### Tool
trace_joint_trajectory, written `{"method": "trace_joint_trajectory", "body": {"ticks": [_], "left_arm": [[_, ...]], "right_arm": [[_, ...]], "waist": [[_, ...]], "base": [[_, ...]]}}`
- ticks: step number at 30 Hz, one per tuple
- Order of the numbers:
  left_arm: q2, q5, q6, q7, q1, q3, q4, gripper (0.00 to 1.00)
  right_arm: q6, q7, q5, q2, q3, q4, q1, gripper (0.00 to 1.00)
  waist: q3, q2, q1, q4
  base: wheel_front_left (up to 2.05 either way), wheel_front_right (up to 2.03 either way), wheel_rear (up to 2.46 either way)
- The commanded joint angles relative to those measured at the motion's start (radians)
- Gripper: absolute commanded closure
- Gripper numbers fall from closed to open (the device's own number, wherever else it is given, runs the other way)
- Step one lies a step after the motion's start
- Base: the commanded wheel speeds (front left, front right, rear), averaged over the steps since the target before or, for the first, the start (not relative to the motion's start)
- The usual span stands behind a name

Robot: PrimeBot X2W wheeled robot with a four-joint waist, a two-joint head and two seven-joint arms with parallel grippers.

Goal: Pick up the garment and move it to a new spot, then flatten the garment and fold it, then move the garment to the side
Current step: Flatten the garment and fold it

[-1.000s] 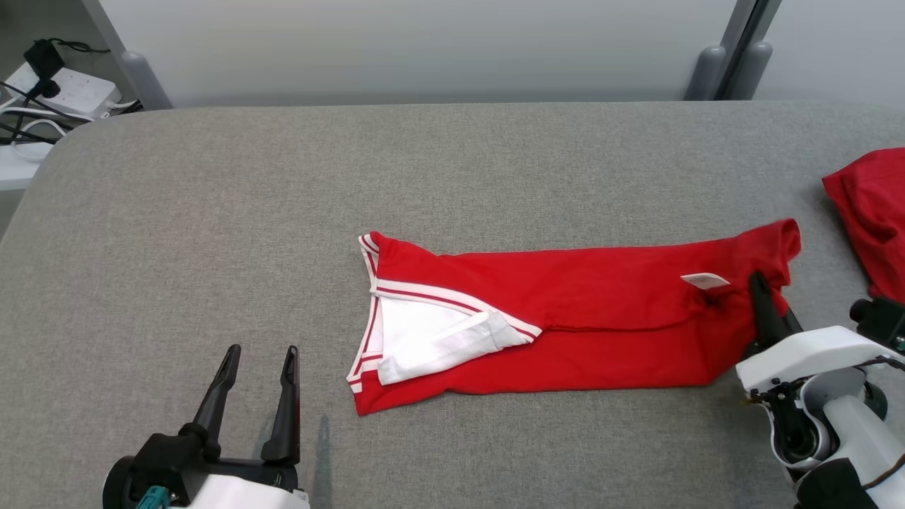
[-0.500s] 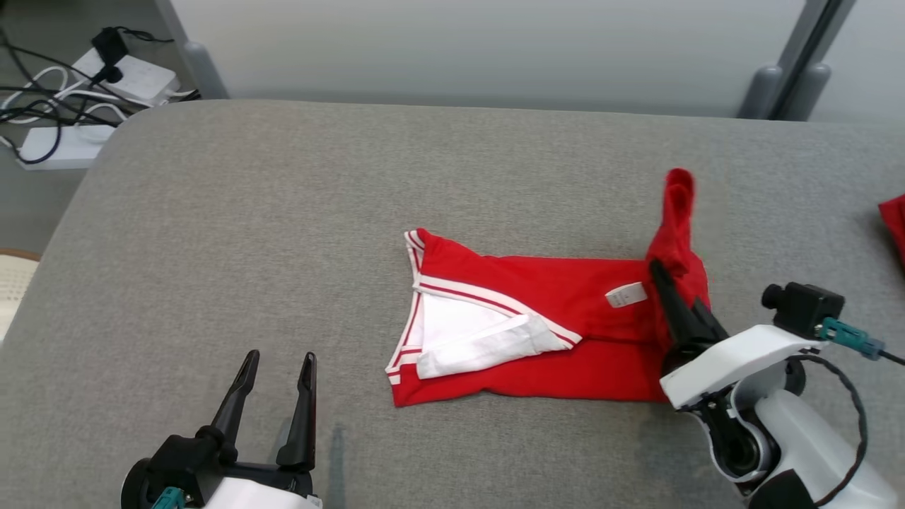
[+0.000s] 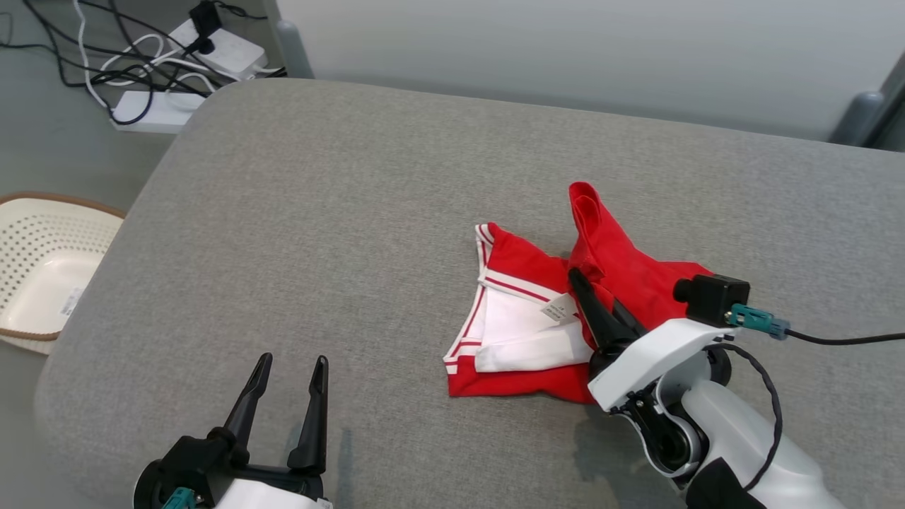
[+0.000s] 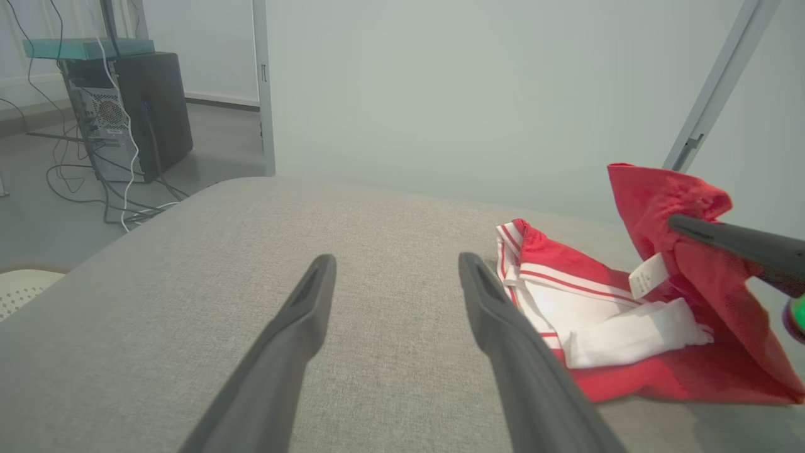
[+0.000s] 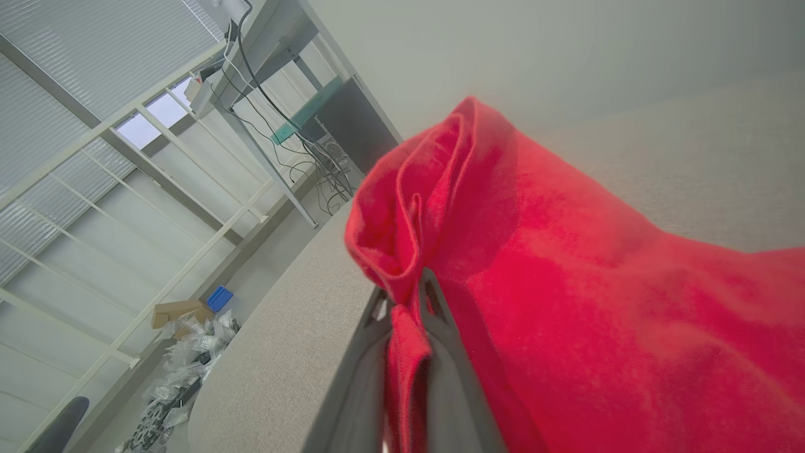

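The garment (image 3: 523, 293) is a red shirt with a white striped collar and a white tag, lying on the grey table (image 3: 368, 198). Its right end is lifted and folded leftward over the rest. My right gripper (image 3: 576, 277) is shut on that lifted red cloth (image 5: 478, 251), which bunches above the fingertips in the right wrist view. The raised end (image 4: 666, 201) stands up beside the collar part (image 4: 566, 283) in the left wrist view. My left gripper (image 3: 290, 364) is open near the table's front left, well left of the garment (image 4: 629, 327), holding nothing.
A white perforated basket (image 3: 42, 268) sits on the floor left of the table. Power strips and cables (image 3: 177, 63) lie on the floor beyond the table's far-left corner. A dark computer case (image 4: 126, 113) stands far left in the left wrist view.
My right gripper has carried the garment's right end up and leftward over the collar part, shortening the garment. The head camera has turned left. The left gripper has stayed open but moved a little leftward.
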Motion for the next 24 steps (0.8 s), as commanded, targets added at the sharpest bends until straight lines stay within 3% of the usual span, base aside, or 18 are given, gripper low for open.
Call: {"method": "trace_joint_trajectory", "body": {"ticks": [1, 16, 17, 18, 19, 24], "left_arm": [[0.004, -0.012, 0.006, -0.006, -0.044, 0.027, -0.021, 0.0], [0.004, -0.026, 0.006, -0.006, -0.047, 0.015, -0.024, 0.0], [0.004, -0.026, 0.006, -0.006, -0.048, 0.014, -0.023, 0.0], [0.004, -0.026, 0.005, -0.006, -0.048, 0.013, -0.023, 0.0], [0.004, -0.026, 0.005, -0.006, -0.049, 0.013, -0.023, 0.0], [0.004, -0.026, 0.005, -0.006, -0.05, 0.012, -0.022, 0.0]], "right_arm": [[0.0, -0.006, 0.014, 0.02, 0.022, -0.013, -0.028, 1.0], [0.0, 0.024, 0.156, 0.042, 0.1, 0.058, -0.06, 1.0], [0.0, 0.029, 0.164, 0.045, 0.111, 0.061, -0.062, 0.9], [0.0, 0.03, 0.169, 0.048, 0.121, 0.063, -0.065, 0.26], [0.0, 0.028, 0.174, 0.05, 0.129, 0.066, -0.068, 0.0], [0.0, 0.019, 0.2, 0.063, 0.159, 0.063, -0.079, 0.0]], "waist": [[0.004, 0.0, 0.0, 0.021], [0.014, 0.0, 0.0, 0.066], [0.014, 0.0, 0.0, 0.067], [0.014, 0.0, 0.0, 0.069], [0.014, 0.0, 0.0, 0.07], [0.013, 0.0, 0.0, 0.074]], "base": [[0.0, 0.0, 0.0], [0.0, 0.0, 0.0], [0.0, 0.0, 0.0], [0.0, 0.0, 0.0], [0.0, 0.0, 0.0], [0.0, 0.0, 0.0]]}}
